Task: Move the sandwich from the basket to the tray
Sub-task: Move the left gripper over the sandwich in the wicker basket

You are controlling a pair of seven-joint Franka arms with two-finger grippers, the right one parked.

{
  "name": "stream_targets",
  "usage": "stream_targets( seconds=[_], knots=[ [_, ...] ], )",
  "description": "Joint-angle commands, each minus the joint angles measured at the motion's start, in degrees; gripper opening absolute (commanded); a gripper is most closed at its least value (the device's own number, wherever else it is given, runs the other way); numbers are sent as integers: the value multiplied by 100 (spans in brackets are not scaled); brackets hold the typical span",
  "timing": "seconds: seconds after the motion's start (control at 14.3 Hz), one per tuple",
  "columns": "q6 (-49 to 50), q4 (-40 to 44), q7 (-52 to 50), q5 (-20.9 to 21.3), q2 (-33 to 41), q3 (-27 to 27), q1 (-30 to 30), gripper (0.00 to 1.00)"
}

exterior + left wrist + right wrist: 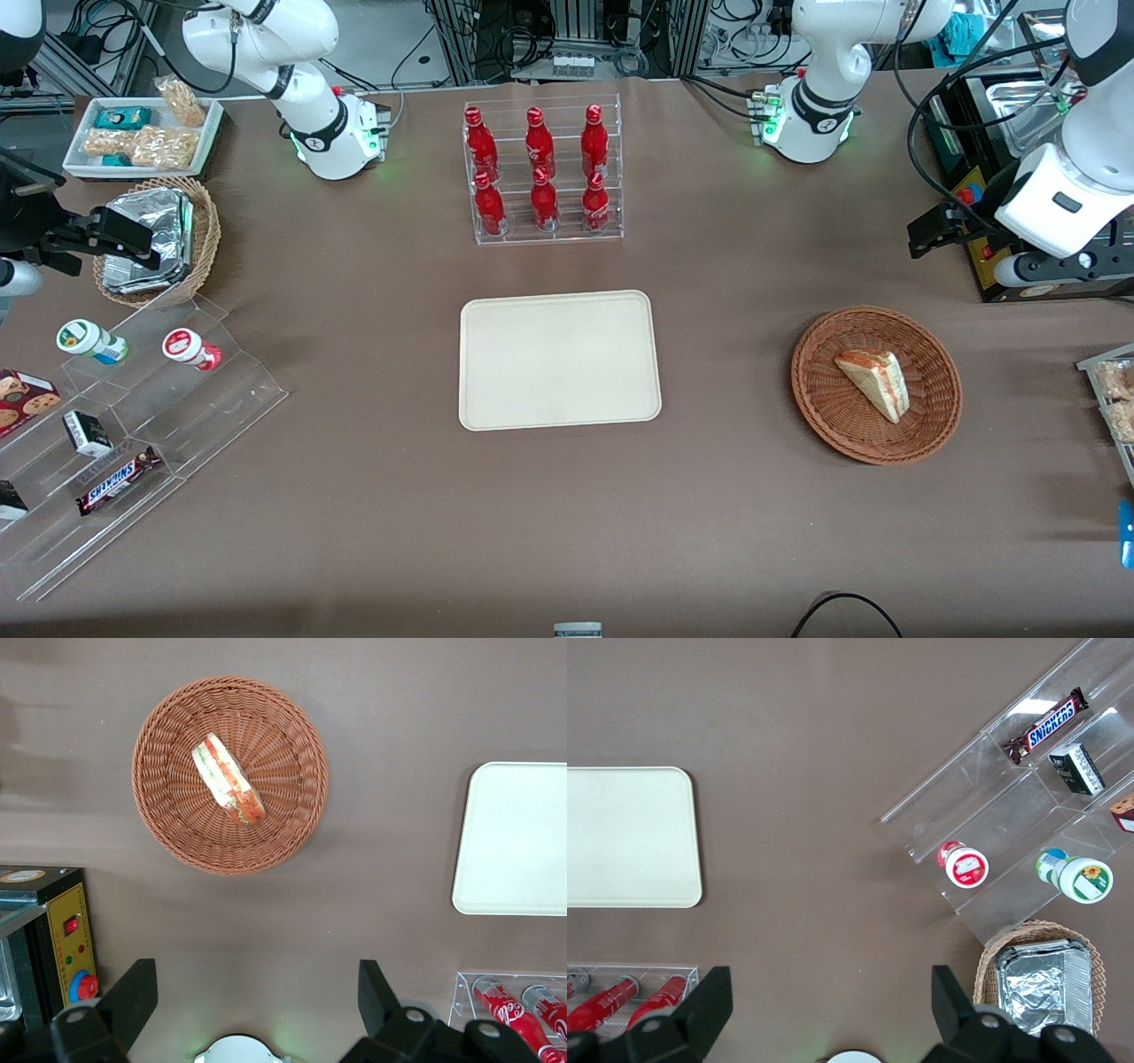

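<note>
Sandwich (pixel 873 385) lies on its side in the reddish-brown wicker basket (pixel 819 390), a bit off centre, filling edge with red, orange and green layers showing; in the left wrist view the sandwich (pixel 228 780) shows the same striped edge, resting in the basket (pixel 168 815). Basket sits on the brown table (pixel 709 514) toward the working arm's end. Cream-beige tray (pixel 558 359) is flat at mid-table, well apart from the basket, nothing on it; one rounded end of the tray (pixel 514 837) shows in the wrist view.

Left gripper (pixel 939 232) hangs in the air above the table edge, farther from the front camera than the basket, not touching anything. Wrist view shows the gripper (pixel 257 1001) with both black fingers (pixel 133 992) spread wide, nothing between them, basket and sandwich well apart from them.

Clear acrylic rack with six red soda bottles (pixel 542 173) stands farther from the camera than the tray. A box with yellow panel and red button (pixel 71 939) sits near the gripper, probably a control unit, hard to tell.

Toward the parked arm's end: tan wicker basket with foil packets (pixel 155 239), white tray of snack packets (pixel 142 133), clear stepped display (pixel 133 443) holding a Snickers bar (pixel 115 478) and two small cups (pixel 93 341).
</note>
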State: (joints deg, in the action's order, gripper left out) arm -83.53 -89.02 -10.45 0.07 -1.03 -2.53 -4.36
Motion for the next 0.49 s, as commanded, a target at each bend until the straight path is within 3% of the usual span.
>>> stream_targets(
  seconds=[0.0, 0.35, 0.42],
  knots=[
    [47, 17, 157, 72, 68, 68, -91, 100],
    [-224, -246, 298, 134, -221, 86, -65, 100],
    [-478, -456, 298, 325, -300, 86, -64, 100]
  ],
)
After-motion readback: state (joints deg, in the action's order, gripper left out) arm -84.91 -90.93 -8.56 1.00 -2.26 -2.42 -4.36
